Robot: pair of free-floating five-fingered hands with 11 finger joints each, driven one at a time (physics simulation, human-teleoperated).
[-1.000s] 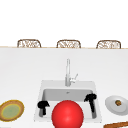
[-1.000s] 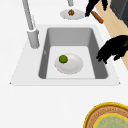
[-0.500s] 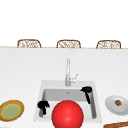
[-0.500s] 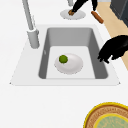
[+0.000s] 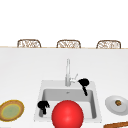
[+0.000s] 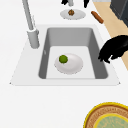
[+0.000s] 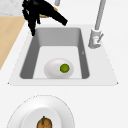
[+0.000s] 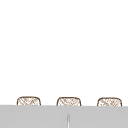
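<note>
A white counter [image 5: 25, 72] runs across the scene, with three woven chair backs [image 5: 68, 44] along its far edge and a steel sink [image 5: 93, 86] set in the middle.

Front view: the faucet [image 5: 67, 72] rises at the sink's far rim. The right hand [image 5: 84, 83] hovers just right of the faucet, above the basin's far right corner; whether its fingers are curled cannot be told. The left hand [image 5: 43, 105] hangs at the near left corner of the sink, fingers curled downward and holding nothing. A red ball [image 5: 67, 114] covers the basin's near part. A yellow-rimmed plate [image 5: 11, 110] lies left of the sink; a white plate [image 5: 112, 107] with a brown item [image 5: 118, 102] lies right of it.

Left side view: a white dish [image 6: 72, 65] rests on the basin floor carrying a green ball [image 6: 63, 59]. The left hand [image 6: 115, 48] hovers over the sink's near rim, apart from the dish.

Right side view: the dish [image 7: 53, 68] sits near the middle of the basin floor, the green ball [image 7: 64, 67] on its right side.

Upper view: the chair backs [image 8: 68, 101] line the counter's far edge.
</note>
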